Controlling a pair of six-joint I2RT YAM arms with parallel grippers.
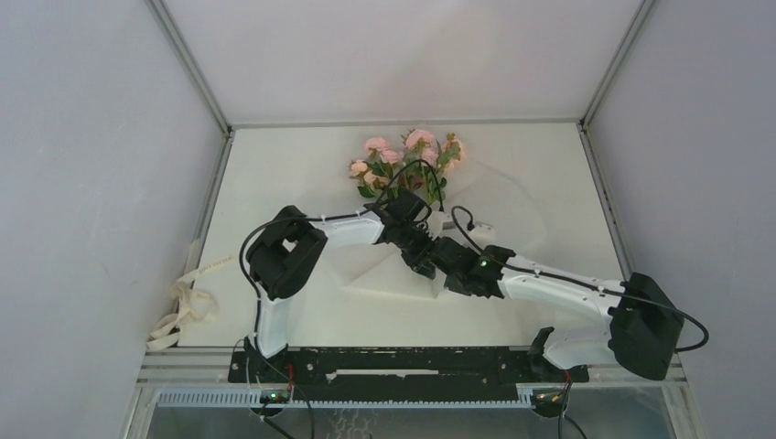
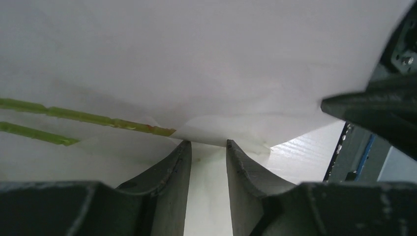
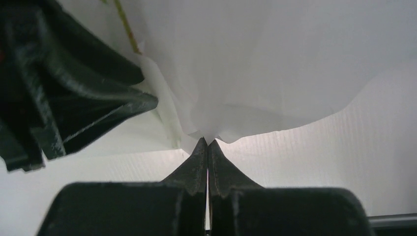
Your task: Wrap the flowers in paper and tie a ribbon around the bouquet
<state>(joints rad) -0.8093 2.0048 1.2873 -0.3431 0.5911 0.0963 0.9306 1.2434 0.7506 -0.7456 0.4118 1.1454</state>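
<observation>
The flowers (image 1: 407,155), pale-pink roses with green leaves, lie at the back centre on the white paper (image 1: 512,206). The paper spreads right and forward under both arms. In the left wrist view two green stems (image 2: 74,115) run under a paper fold (image 2: 221,73) that rests against the fingertips of my left gripper (image 2: 206,143). Its jaws stand apart over smooth paper, pinching nothing I can see. My right gripper (image 3: 208,141) is shut on a puckered edge of the paper (image 3: 275,64). Both grippers, left (image 1: 418,259) and right (image 1: 443,258), meet mid-table. The ribbon (image 1: 188,306) lies looped at the left edge.
Grey walls enclose the table (image 1: 302,174) on three sides. The black base rail (image 1: 403,361) runs along the near edge. Black cables (image 1: 430,178) arc over the flower stems. The two wrists are crowded close together.
</observation>
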